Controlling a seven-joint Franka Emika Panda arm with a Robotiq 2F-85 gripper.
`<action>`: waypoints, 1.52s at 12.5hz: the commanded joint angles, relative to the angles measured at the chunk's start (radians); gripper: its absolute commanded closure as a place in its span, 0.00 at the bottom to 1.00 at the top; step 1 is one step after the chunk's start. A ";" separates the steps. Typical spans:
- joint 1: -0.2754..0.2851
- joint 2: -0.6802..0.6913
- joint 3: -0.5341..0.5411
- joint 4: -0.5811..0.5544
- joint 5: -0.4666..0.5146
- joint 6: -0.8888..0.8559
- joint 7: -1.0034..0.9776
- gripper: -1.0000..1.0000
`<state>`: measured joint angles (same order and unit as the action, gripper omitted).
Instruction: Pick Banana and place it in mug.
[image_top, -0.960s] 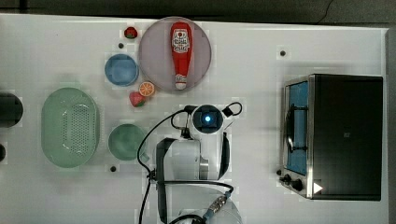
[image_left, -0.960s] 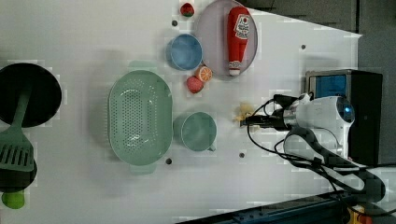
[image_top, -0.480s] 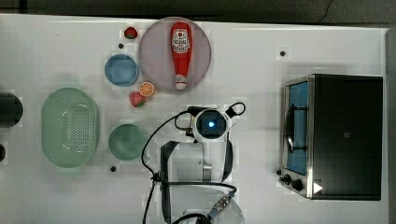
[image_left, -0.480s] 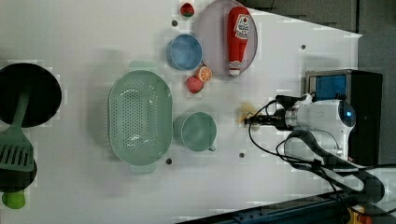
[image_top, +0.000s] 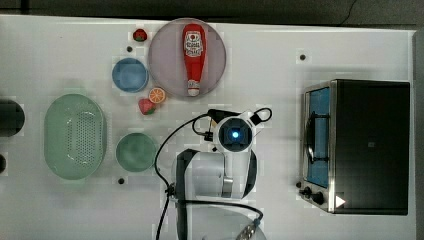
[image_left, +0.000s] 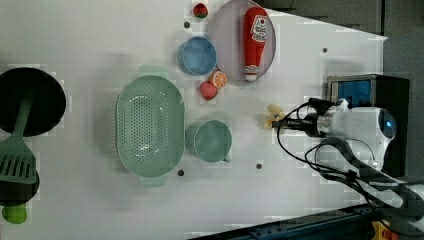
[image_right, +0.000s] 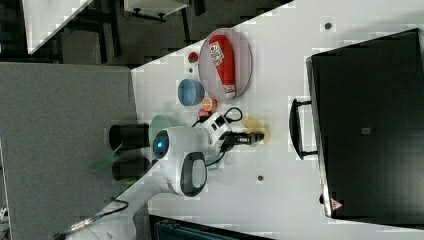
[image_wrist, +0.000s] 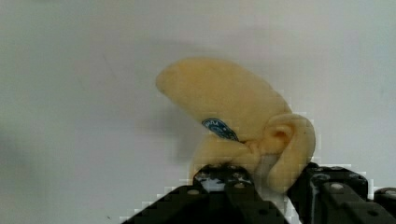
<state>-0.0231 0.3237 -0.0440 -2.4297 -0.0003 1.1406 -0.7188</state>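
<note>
**Gripper down on the banana, mug off to the side**

The gripper (image_wrist: 268, 184) sits low over the white counter (image_top: 310, 30), and the wrist view puts the banana (image_wrist: 238, 119) right between its two black fingers (image_wrist: 224, 186), which press against the fruit's lower end. That is a grip on the banana, with the pale-yellow bunch lifted just off the counter and most of its curved body sticking out past the fingertips. A small blue sticker shows on its side.

In the left view the banana (image_left: 273, 116) pokes out at the tip of the gripper (image_left: 283, 121), on the left view's left of the white wrist. In the right view the banana (image_right: 256, 129) lies at the gripper's (image_right: 252, 136) far end.

The mug (image_left: 212, 141) stands apart from the gripper, off to the left view's left and a little lower, upright. Beyond the mug, farther from the gripper, sits the perforated green basket (image_left: 149, 125).

Above the gripper in the left view: a strawberry (image_left: 208, 90) and an orange slice (image_left: 218, 79) touching each other, then the blue cup (image_left: 198, 55), and the grey plate (image_left: 225, 30) with the ketchup bottle (image_left: 254, 42) lying on it. A second strawberry (image_left: 200, 9) sits near the plate's edge.

In the top view the arm's wrist (image_top: 235, 134) covers the gripper, with the toaster oven (image_top: 370, 145) well off to the top view's right.
</note>
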 joint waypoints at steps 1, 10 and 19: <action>0.010 -0.150 0.016 0.027 -0.006 -0.048 -0.024 0.70; 0.043 -0.496 0.198 0.157 -0.006 -0.670 0.318 0.70; 0.057 -0.430 0.428 0.171 0.101 -0.679 0.772 0.70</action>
<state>0.0445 -0.1333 0.4016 -2.2637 0.0978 0.4534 -0.0899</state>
